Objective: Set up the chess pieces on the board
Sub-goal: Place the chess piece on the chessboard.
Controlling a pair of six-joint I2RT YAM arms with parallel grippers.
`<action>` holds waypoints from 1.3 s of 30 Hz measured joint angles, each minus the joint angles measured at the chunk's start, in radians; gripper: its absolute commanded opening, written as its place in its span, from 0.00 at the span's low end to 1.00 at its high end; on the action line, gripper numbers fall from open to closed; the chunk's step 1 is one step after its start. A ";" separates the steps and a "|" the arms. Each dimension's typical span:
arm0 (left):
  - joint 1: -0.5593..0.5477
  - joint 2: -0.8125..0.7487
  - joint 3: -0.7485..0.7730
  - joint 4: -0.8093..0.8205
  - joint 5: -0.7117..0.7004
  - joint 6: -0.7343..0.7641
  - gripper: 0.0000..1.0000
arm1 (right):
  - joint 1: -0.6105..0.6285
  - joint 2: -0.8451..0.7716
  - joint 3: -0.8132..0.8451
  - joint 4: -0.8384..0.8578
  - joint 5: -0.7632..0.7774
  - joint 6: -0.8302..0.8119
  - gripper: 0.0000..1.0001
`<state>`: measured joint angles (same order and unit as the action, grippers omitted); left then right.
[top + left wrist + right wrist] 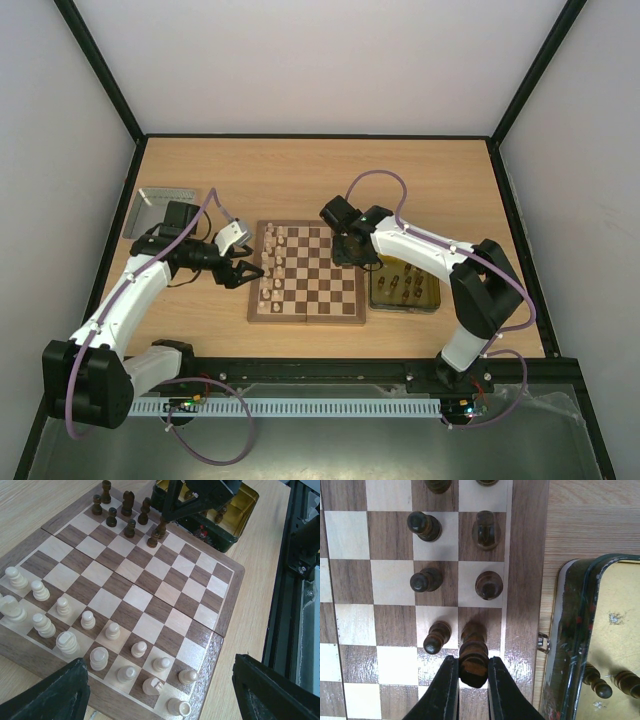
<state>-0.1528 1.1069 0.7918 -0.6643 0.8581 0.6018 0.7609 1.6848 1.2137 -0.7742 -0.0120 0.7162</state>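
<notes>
The chessboard (310, 290) lies mid-table. Cream chessmen (270, 262) fill its left two files; they show in the left wrist view (65, 642). Several dark chessmen (345, 245) stand at its far right corner, also in the right wrist view (422, 526). My right gripper (473, 672) is shut on a dark brown piece (472, 652), standing on a square in the board's edge row. It shows from above (352, 250) and in the left wrist view (160, 530). My left gripper (240, 272) is open and empty just off the board's left edge (160, 690).
A yellow tray (405, 290) with more dark pieces (600, 682) sits right of the board, close to my right gripper. A silver metal tray (155, 210) lies at the far left. Black frame rails run along the table edges.
</notes>
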 measured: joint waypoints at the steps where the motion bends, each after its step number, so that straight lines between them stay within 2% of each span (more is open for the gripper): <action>1: 0.000 0.000 0.000 0.000 0.000 0.000 0.79 | 0.000 0.000 0.000 0.000 0.002 0.000 0.03; 11: -0.002 0.000 0.000 0.000 0.000 0.000 0.79 | 0.000 0.000 0.003 -0.007 0.019 0.000 0.04; 15: -0.002 0.000 0.000 0.000 0.000 0.000 0.79 | 0.000 0.000 0.003 -0.007 0.019 0.000 0.14; 17: -0.002 0.000 0.000 0.000 0.000 0.000 0.79 | 0.000 0.000 0.003 -0.007 0.019 0.000 0.16; 34: -0.002 -0.011 0.000 0.000 0.000 0.000 0.79 | 0.000 0.000 0.003 -0.008 0.004 0.002 0.17; 39: -0.002 -0.011 0.000 0.000 0.000 0.000 0.79 | 0.000 0.000 0.003 -0.008 0.003 0.002 0.20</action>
<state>-0.1543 1.0954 0.7918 -0.6643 0.8577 0.6018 0.7609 1.6848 1.2167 -0.7818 -0.0093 0.7185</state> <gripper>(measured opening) 0.786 0.184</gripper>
